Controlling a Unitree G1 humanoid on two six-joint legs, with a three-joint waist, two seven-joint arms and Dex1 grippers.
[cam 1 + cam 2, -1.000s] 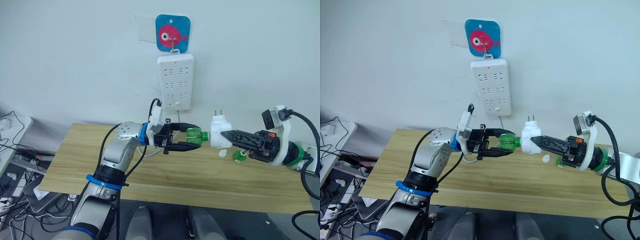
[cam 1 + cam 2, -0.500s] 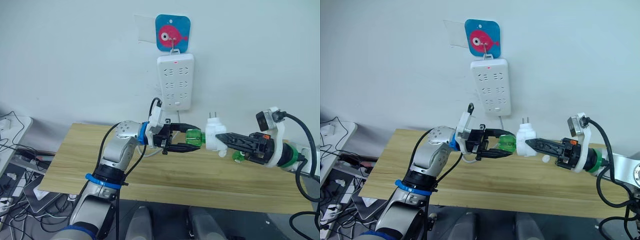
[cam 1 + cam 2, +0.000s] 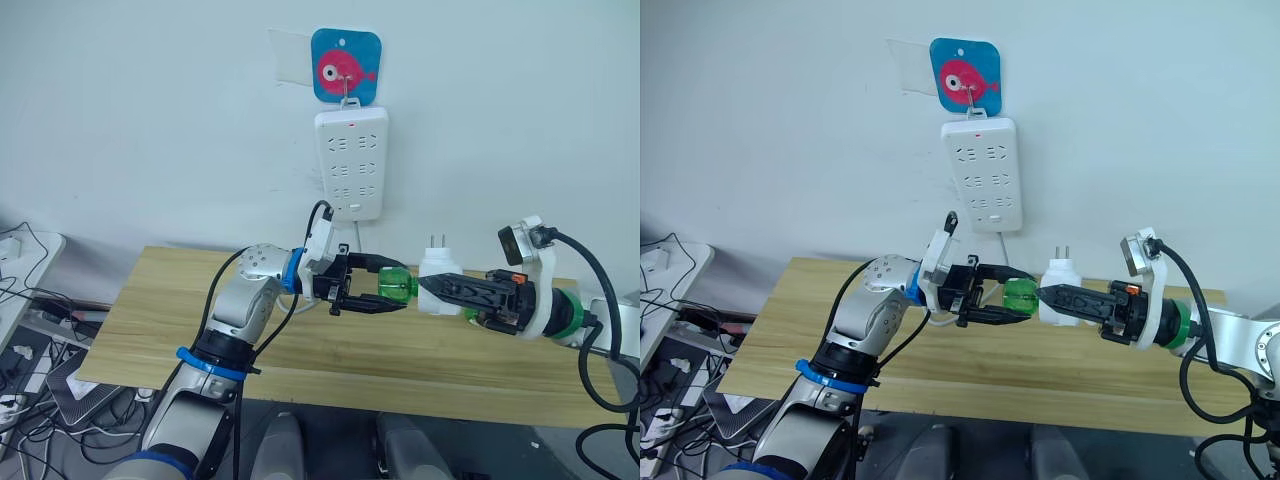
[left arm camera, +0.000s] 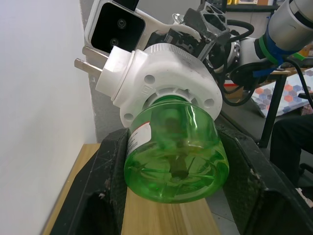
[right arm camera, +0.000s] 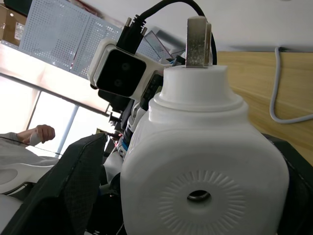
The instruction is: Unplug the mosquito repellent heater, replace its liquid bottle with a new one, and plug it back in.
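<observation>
Above the wooden desk (image 3: 160, 320), the left gripper (image 3: 385, 290) is clamping a green liquid bottle (image 3: 396, 287), its neck meeting the mosquito repellent heater (image 3: 437, 281) that the right gripper (image 3: 432, 286) is pinching. A white power strip (image 3: 350, 164) is hanging on the pale wall behind.

Left gripper (image 4: 171, 196) clamps green bottle (image 4: 176, 161), seated in heater (image 4: 161, 73).

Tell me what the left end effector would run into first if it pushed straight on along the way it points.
The left end effector, shut on the green bottle, points at the mosquito repellent heater, which the right end effector holds. The bottle already sits in the heater's base, so pushing on would probably press it further into the heater.
</observation>
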